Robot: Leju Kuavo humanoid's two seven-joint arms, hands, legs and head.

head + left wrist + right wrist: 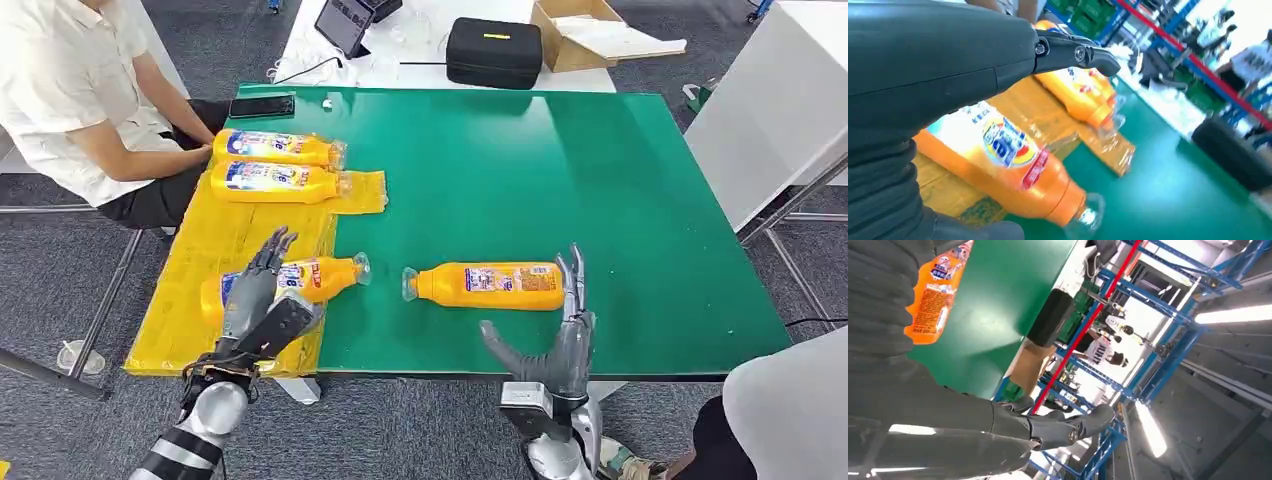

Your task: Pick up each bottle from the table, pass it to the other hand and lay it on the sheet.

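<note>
Orange bottle [488, 285] lies on the table [600, 200], right hand [560, 345] spread empty beside it, likely to grasp. Left hand [262, 300] hovers, fingers apart, over a bottle on the sheet [215, 250].

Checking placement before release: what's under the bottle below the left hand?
The yellow sheet lies under the bottle's body; its neck overhangs the green table. The left hand covers part.

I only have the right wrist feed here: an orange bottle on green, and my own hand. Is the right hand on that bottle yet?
Observer: No. The right hand is open just beside the bottle on the green table, at its base end.
Operator: How many are on the sheet?
Observer: Three lie on the yellow sheet.
Operator: And the left hand?
Observer: The left hand is over the nearest sheet bottle, fingers spread.
</note>
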